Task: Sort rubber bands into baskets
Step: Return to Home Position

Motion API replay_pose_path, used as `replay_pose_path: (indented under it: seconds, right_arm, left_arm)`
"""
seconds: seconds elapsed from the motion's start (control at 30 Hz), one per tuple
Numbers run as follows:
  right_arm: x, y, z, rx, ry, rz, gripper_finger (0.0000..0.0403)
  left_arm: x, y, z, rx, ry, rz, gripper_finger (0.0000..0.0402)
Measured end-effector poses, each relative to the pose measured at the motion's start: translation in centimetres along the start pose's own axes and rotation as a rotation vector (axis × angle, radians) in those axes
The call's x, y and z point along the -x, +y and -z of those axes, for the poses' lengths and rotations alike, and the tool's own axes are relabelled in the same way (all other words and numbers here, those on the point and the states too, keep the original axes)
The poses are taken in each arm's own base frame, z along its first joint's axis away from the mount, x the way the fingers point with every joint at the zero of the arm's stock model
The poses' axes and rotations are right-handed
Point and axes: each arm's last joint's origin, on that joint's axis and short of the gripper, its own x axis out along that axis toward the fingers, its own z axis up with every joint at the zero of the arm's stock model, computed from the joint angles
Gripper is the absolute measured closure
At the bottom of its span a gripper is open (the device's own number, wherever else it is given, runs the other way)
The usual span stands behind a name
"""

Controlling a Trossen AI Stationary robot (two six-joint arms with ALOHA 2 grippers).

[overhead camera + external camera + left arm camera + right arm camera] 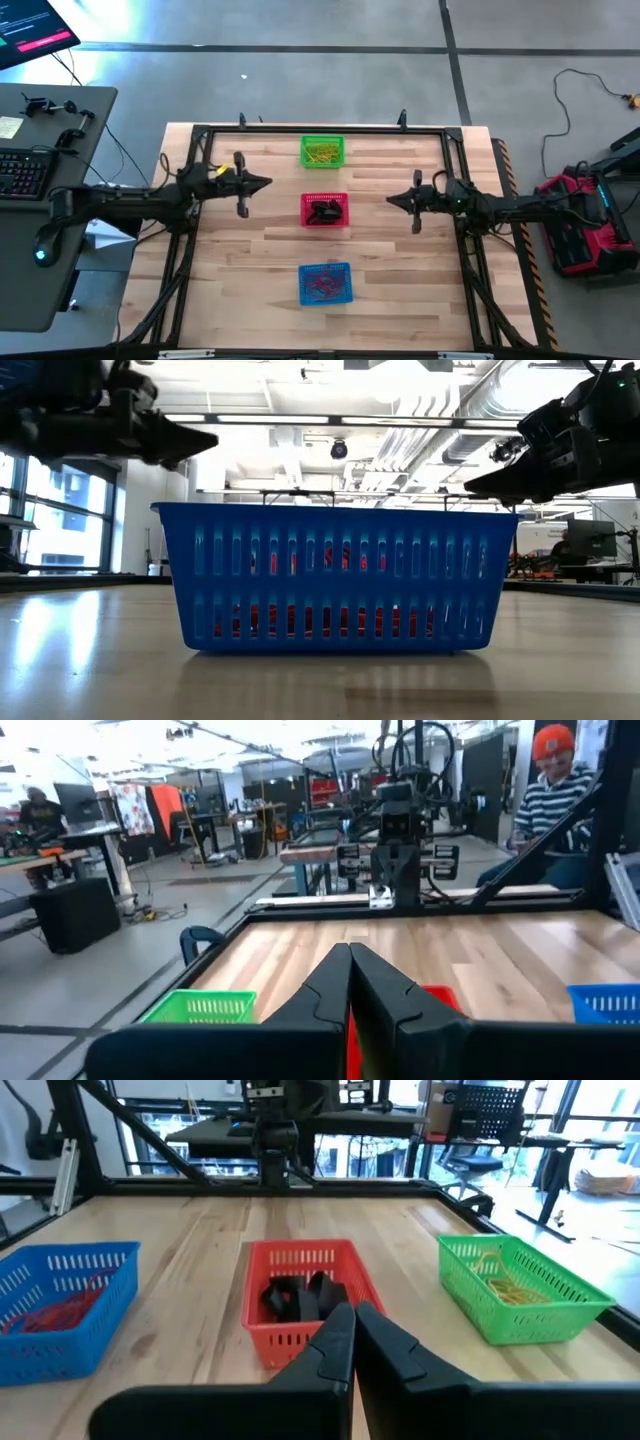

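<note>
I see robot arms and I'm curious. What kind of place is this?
Likely a robotics lab. The left gripper and right gripper hang over a wooden table, a keyboard sits on a desk beside it, and ceiling pipes and other workbenches fill the room behind.

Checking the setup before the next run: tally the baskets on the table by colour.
green basket: 1
red basket: 1
blue basket: 1
Total: 3 baskets

Bright ceiling lights [350, 419], pale glare on table [60, 650]
</note>
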Motion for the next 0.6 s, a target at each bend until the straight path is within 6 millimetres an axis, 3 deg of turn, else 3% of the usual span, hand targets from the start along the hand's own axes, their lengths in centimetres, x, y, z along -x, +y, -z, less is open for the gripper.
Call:
replay_pose_path:
  seconds: [0.23,0.6]
  right_arm:
    - [0.3,-0.1,-0.1,0.002,0.0,0.03,0.0403]
    - [0.7,-0.1,-0.3,0.011,-0.022,0.059,0.0403]
  left_arm:
    - [2.3,-0.4,1.8,0.008,0.007,-0.088,0.0401]
    - [3.9,-0.7,1.2,0.001,-0.012,-0.025,0.0401]
